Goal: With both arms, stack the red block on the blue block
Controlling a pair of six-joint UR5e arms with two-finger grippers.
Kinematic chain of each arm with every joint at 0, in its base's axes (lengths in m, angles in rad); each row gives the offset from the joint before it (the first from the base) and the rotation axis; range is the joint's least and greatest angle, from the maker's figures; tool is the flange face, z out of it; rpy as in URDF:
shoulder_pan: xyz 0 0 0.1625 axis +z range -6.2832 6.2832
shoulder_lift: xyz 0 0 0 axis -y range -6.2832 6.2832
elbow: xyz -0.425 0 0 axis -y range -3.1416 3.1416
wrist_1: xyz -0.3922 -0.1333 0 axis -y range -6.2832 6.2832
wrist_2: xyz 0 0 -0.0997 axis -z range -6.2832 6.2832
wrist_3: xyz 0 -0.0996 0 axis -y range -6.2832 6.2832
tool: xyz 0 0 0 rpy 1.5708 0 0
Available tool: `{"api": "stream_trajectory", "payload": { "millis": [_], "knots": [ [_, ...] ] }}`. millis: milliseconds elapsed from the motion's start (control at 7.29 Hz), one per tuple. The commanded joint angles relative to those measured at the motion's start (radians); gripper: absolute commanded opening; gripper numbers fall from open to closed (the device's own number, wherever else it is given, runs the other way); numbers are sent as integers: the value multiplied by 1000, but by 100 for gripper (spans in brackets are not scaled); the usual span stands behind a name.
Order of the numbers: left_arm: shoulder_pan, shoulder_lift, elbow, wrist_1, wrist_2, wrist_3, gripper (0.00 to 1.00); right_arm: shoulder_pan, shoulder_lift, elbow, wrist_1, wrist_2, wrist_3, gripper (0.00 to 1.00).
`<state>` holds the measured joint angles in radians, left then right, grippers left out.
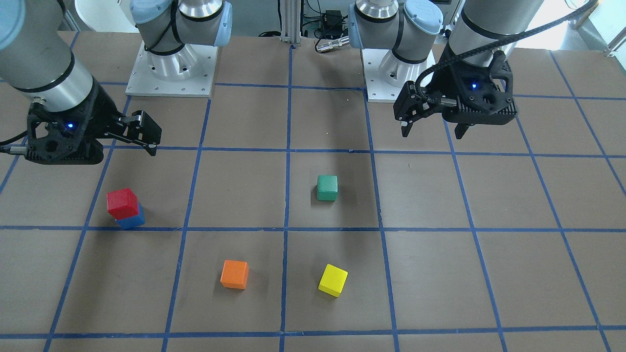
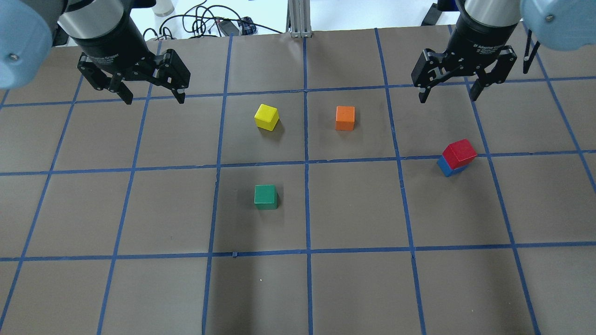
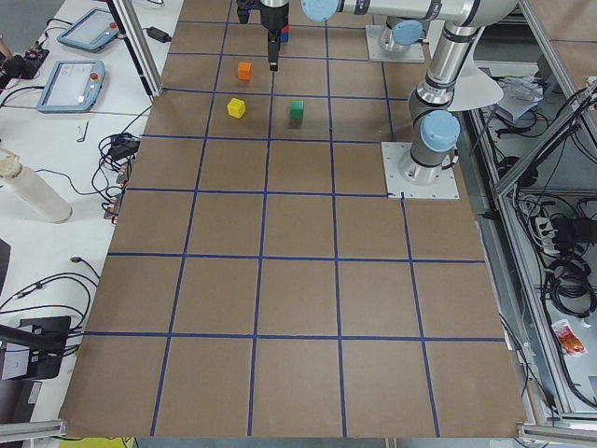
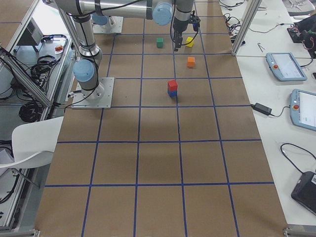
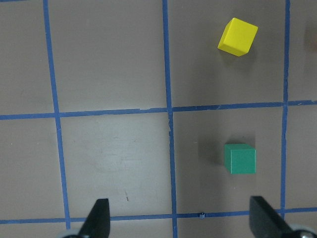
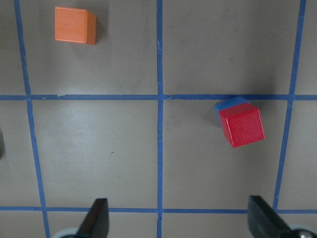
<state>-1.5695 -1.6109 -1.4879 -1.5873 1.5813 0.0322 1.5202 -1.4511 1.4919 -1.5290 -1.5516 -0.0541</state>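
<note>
The red block (image 2: 459,153) sits on top of the blue block (image 2: 446,167), slightly turned against it, at the table's right side. The stack also shows in the front view, red block (image 1: 122,202) over blue block (image 1: 132,221), and in the right wrist view, red block (image 6: 241,124) over blue block (image 6: 229,104). My right gripper (image 2: 448,98) is open and empty, raised beyond the stack and apart from it. My left gripper (image 2: 153,99) is open and empty, raised over the far left of the table.
A green cube (image 2: 266,197) lies near the middle, a yellow cube (image 2: 267,116) and an orange cube (image 2: 345,117) farther out. The two arm bases (image 1: 171,73) stand at the robot's edge of the brown, blue-taped table (image 2: 354,288).
</note>
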Motion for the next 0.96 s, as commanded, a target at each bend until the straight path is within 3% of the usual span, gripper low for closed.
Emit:
{"api": "stream_trajectory", "payload": {
  "millis": [0, 274, 823],
  "knots": [
    [0, 0, 0, 0, -1, 0, 100, 21, -44, 33, -2, 16, 28, 100],
    [0, 2, 0, 1, 0, 0, 100, 40, -75, 83, -22, 8, 37, 100],
    [0, 2, 0, 1, -1, 0, 100, 34, -78, 79, -40, -5, 120, 100]
  ]
}}
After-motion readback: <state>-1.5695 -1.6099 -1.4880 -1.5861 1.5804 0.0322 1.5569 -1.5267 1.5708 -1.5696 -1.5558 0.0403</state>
